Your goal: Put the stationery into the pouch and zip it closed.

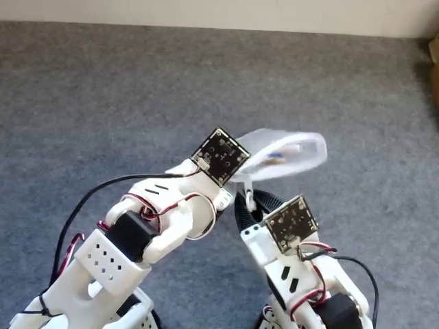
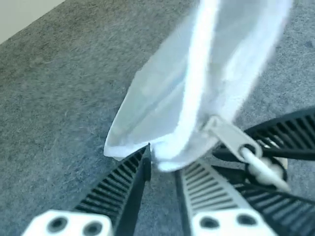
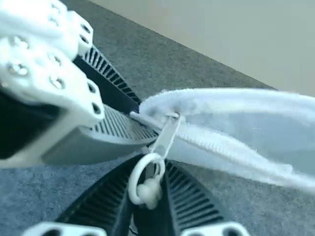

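A white translucent pouch (image 1: pixel 287 153) hangs above the grey carpet, with small coloured items (image 1: pixel 276 159) showing faintly through its side. My left gripper (image 2: pixel 162 164) is opening at the pouch's end corner (image 2: pixel 165 152). The zip slider (image 3: pixel 170 123) sits at that same end, right beside the left gripper (image 3: pixel 135 112). Its white pull tab and ring (image 3: pixel 146 178) hang down, and my right gripper (image 3: pixel 147 186) is shut on the ring. In the high view the right gripper (image 1: pixel 250 205) is just below the pouch, with the pull tab (image 1: pixel 247 195) above it.
Grey carpet (image 1: pixel 103 103) covers the whole work surface. A pale wall strip (image 1: pixel 206 12) runs along the far edge. A brown object (image 1: pixel 435 65) pokes in at the far right edge. Both arms crowd the near middle, with their cables (image 1: pixel 89 199) trailing behind.
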You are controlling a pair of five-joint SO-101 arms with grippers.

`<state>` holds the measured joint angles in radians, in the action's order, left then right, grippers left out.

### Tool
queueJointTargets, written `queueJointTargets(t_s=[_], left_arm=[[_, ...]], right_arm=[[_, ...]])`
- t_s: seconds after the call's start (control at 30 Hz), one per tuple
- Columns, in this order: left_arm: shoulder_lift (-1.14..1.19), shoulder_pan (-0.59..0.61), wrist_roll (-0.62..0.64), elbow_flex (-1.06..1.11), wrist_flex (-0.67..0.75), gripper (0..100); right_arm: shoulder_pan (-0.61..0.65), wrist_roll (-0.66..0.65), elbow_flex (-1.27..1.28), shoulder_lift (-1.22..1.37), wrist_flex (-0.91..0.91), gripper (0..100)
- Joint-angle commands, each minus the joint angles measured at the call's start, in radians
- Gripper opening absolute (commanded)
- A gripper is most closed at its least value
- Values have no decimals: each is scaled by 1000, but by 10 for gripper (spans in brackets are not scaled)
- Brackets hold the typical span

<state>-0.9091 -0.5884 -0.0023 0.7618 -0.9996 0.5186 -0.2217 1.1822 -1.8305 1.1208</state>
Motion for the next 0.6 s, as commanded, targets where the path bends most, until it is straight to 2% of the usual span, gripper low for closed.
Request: queueJointTargets(t_s=[0.0, 0.17, 0.3, 0.43, 0.57], left_arm=[[-31, 13, 31, -13, -5, 188], [-31, 10, 60, -13, 0, 207], [-31, -33, 57, -15, 2, 207], [-24, -102, -41, -15, 2, 204], [-24, -114, -52, -13, 26, 203]], right_arm=[[-5, -20, -94, -5, 44, 17], [-5, -21, -136, -5, 93, 17], [-5, -80, -139, -5, 131, 16], [-5, -83, -143, -5, 147, 16], [-2, -91, -223, -5, 223, 16]])
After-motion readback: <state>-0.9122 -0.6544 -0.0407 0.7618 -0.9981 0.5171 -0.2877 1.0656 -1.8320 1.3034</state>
